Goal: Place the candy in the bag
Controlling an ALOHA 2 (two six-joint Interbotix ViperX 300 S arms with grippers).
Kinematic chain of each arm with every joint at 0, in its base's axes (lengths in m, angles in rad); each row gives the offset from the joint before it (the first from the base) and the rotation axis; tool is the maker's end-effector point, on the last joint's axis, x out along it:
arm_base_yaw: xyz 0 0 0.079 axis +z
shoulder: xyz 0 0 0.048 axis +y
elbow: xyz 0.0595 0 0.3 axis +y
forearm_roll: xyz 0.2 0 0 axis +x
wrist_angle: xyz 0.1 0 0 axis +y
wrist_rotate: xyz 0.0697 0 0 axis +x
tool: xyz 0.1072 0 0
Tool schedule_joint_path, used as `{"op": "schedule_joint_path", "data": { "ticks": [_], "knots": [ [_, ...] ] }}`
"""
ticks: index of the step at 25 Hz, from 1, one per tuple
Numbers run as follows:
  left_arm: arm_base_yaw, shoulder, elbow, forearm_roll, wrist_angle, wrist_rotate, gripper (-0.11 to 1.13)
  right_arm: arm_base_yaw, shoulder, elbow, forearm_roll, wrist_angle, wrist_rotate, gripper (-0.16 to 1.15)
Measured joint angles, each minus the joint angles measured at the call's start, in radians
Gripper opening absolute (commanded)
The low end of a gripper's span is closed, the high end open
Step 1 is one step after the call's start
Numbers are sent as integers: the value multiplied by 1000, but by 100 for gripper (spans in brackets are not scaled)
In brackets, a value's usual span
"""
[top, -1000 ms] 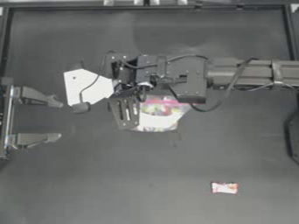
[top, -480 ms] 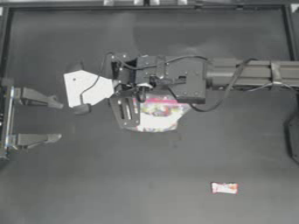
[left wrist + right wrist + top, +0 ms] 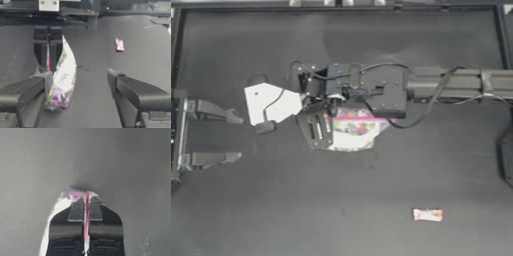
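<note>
Dark table [image 3: 251, 210], framed by a rail along its far edge, with only the task's things on it. Near the table's middle, toward the left side, hangs the bag [image 3: 353, 131], pinched at its pink-red seal strip by the right gripper [image 3: 86, 209], jaws clamped flat on the strip with the plastic sandwiched between them. Seen from the left wrist, bag dangling upright, coloured sweets bunched at the bottom. Left gripper [image 3: 76, 82] drawn back at the table's left edge, jaws spread wide and empty, facing the bag. Candy [image 3: 427, 215] lying flat well apart from the bag, toward the table's near edge and right of centre, untouched.

Judged as the bag-preparing step: bag lifted and presented, mouth apparently not yet parted, candy not yet picked. Next move likely calls for bringing the left gripper in to take the free lip of the seal and pull the mouth apart, or else reaching across for the candy. Risk: thin film slipping, or both layers caught together.
</note>
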Motion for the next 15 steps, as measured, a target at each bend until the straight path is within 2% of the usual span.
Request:
{"op": "schedule_joint_path", "data": {
  "ticks": [15],
  "knots": [
    [46,-2,15,-8,31,-3,97,0,-54,43,2,-48,14,4]
  ]
}}
